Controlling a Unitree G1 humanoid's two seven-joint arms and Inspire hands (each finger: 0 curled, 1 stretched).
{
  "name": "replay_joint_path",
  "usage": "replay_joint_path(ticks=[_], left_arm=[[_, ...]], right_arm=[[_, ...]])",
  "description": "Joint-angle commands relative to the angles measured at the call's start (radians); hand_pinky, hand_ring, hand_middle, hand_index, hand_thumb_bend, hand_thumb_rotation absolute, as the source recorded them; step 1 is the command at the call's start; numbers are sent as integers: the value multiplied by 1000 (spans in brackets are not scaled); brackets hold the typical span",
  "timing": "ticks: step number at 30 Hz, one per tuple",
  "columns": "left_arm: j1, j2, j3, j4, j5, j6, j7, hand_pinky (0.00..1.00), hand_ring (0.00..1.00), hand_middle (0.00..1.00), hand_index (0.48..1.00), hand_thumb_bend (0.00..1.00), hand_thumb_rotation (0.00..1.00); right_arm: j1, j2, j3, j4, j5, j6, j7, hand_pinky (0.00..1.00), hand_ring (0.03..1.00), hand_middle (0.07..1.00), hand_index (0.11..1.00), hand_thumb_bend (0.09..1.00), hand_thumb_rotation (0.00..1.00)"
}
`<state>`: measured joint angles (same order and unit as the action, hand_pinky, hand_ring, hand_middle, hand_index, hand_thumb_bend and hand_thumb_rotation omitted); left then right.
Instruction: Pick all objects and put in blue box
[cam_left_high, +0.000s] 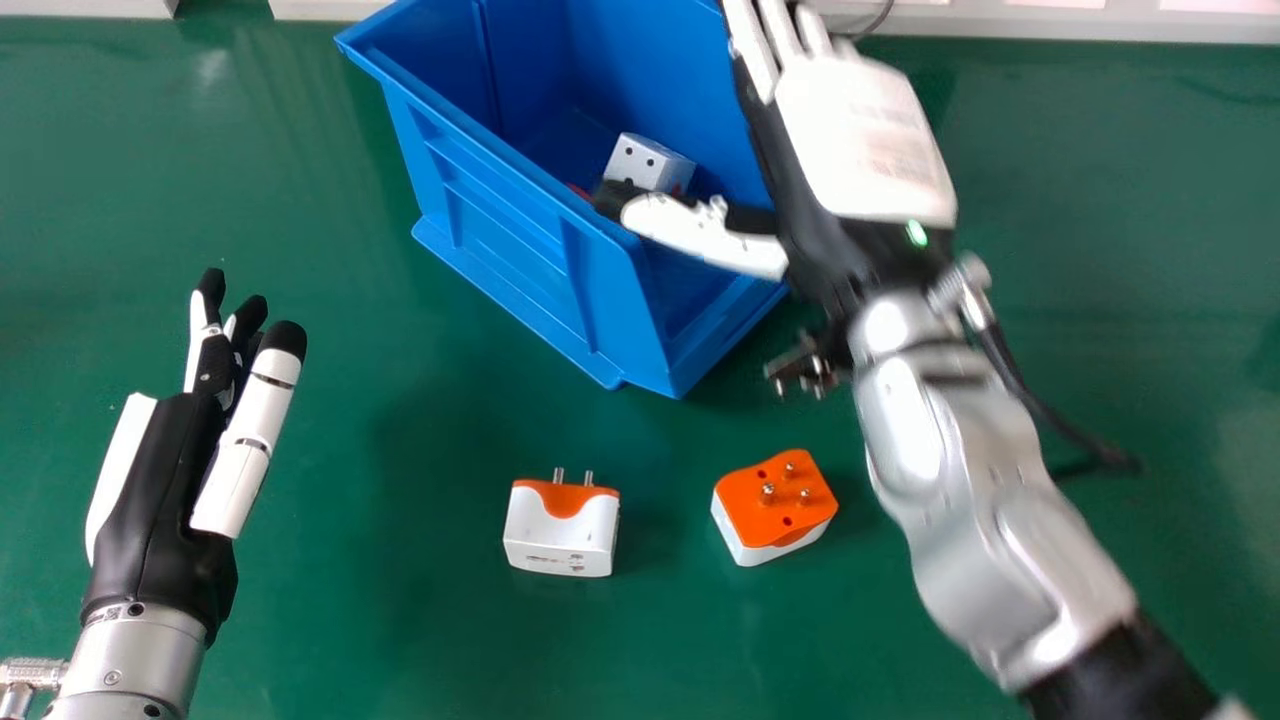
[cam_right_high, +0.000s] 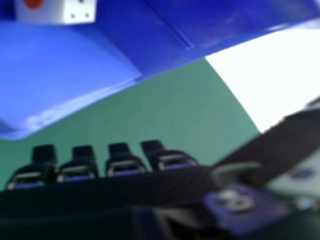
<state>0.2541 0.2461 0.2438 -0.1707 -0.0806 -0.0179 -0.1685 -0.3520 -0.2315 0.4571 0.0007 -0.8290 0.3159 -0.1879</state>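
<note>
The right hand (cam_left_high: 860, 140) is wide open, with its fingers straight and held over the far right part of the blue box (cam_left_high: 500, 240); its thumb sticks out across the box, and it has hold of nothing. In the head view the thumb tip looks close to a white block with little holes (cam_left_high: 636, 160) inside the box; I cannot tell if they touch; a bit of something red (cam_left_high: 578, 190) peeks out beside the block.

Two orange and white plugs sit on the green surface (cam_left_high: 400, 640), near the box on the robot's side of it; the left plug (cam_left_high: 560, 535) has its two metal pins pointing away from the robot; the right plug (cam_left_high: 775, 505) has its orange face and pins up. A small dark thing with shiny bits (cam_left_high: 805, 368) shows beside the right wrist; I cannot tell what it is.

The left hand (cam_left_high: 165, 480) is open too, fingers pretty straight, with no toy or plug in it; it is well to the left of both plugs.
</note>
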Motion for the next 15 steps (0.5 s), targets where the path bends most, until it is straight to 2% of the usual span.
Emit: replay_joint_path(ticks=[1, 8, 15], left_arm=[[1, 6, 7, -15, 3, -16, 3, 999, 1000, 1000, 985, 437, 890], [-7, 2, 4, -12, 1, -9, 4, 1000, 1000, 1000, 985, 436, 893], [-28, 0, -1, 20, 6, -19, 7, 1000, 1000, 1000, 988, 425, 892]], right_arm=[[95, -11, -26, -135, -29, 8, -8, 923, 970, 1000, 968, 476, 918], [325, -31, -51, -336, -54, 0, 25, 923, 968, 1000, 966, 472, 911], [433, -108, -99, -364, -47, -85, 49, 959, 975, 1000, 965, 475, 910]])
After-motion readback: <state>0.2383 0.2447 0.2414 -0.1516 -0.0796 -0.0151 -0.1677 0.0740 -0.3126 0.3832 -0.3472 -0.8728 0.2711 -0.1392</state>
